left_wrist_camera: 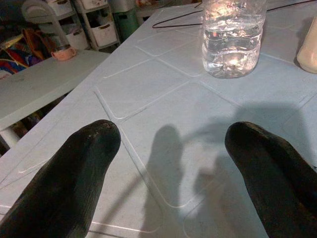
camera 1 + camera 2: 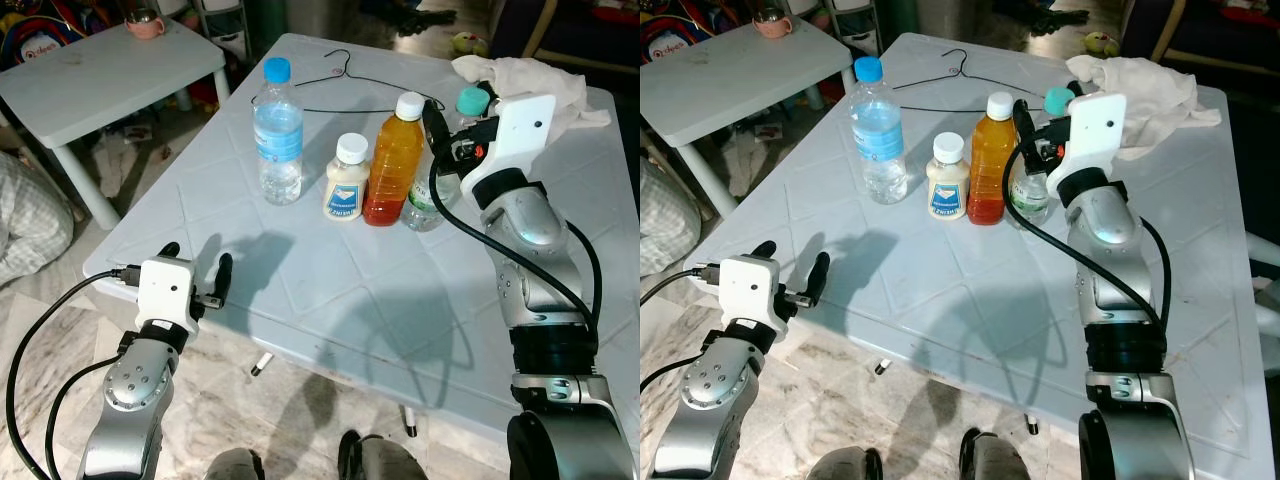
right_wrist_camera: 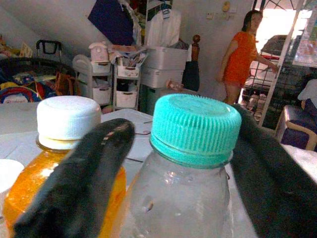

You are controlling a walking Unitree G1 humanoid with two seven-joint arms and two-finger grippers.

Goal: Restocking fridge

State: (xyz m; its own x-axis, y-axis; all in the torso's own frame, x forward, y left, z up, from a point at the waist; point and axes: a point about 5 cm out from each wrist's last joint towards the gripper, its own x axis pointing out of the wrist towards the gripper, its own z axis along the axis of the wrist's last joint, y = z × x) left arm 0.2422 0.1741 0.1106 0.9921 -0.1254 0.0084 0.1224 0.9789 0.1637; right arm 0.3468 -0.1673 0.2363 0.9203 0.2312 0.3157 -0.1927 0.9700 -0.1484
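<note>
Restocking at its first pick: all four bottles stand on the bench [image 2: 330,290].
Right gripper [image 3: 181,163] straddles the teal-capped bottle [image 3: 190,148], fingers apart, not yet clamped; left gripper [image 2: 195,272] idle, spread.

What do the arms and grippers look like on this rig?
Both arms are silver metal with rounded joint housings and black bands. Each wrist carries a white boxy block, with black cables looping back along the arm. The left gripper and right gripper each have two long, matte black, round-tipped fingers. The right wrist block has a small orange-red spot.
</note>
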